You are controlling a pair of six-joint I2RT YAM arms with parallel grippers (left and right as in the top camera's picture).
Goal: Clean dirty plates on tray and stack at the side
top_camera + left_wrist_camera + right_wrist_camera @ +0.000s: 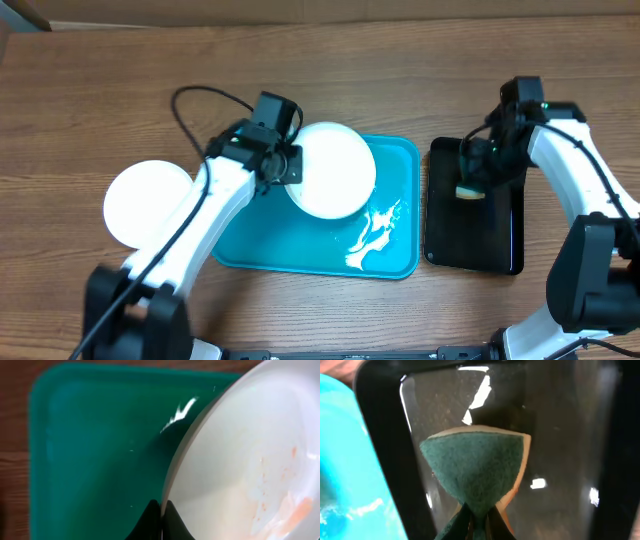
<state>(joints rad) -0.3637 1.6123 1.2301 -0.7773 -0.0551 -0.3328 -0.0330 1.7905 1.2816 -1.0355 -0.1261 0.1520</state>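
Observation:
My left gripper [293, 166] is shut on the rim of a white plate [334, 170] and holds it tilted over the turquoise tray [300, 250]. In the left wrist view the jaws [162, 520] pinch the plate's edge, and the plate [250, 460] shows orange-red smears. Another white plate [145, 200] lies on the table left of the tray. My right gripper [470, 180] is shut on a green-and-tan sponge [475, 467] above the black tray [480, 235]. The pale yellow-green plate is not in view.
White glare shows on the turquoise tray's right half. The black tray [385, 435] holds shallow shiny liquid. The wooden table [100, 90] surrounds both trays.

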